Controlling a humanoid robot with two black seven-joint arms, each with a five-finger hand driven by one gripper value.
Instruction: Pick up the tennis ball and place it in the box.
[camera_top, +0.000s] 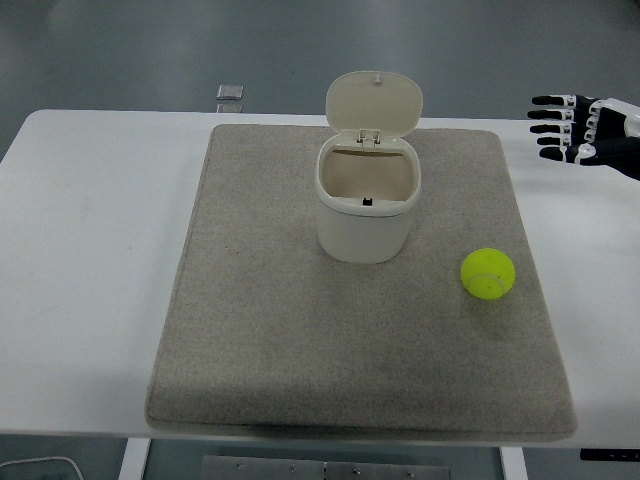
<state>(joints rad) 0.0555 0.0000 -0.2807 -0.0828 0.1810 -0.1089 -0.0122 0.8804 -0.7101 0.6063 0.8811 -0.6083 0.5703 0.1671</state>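
A yellow-green tennis ball (488, 274) lies on the grey mat (250, 320), right of centre. The box is a cream bin (366, 205) with its hinged lid flipped up, standing on the mat's far middle. My right hand (572, 127) is at the right edge, above the table's far right, fingers spread flat and holding nothing. It is well above and to the right of the ball, apart from it. The left arm is out of view.
A small grey square object (230, 93) lies at the table's far edge, behind the mat. The white table (90, 250) shows bare to the left and right of the mat.
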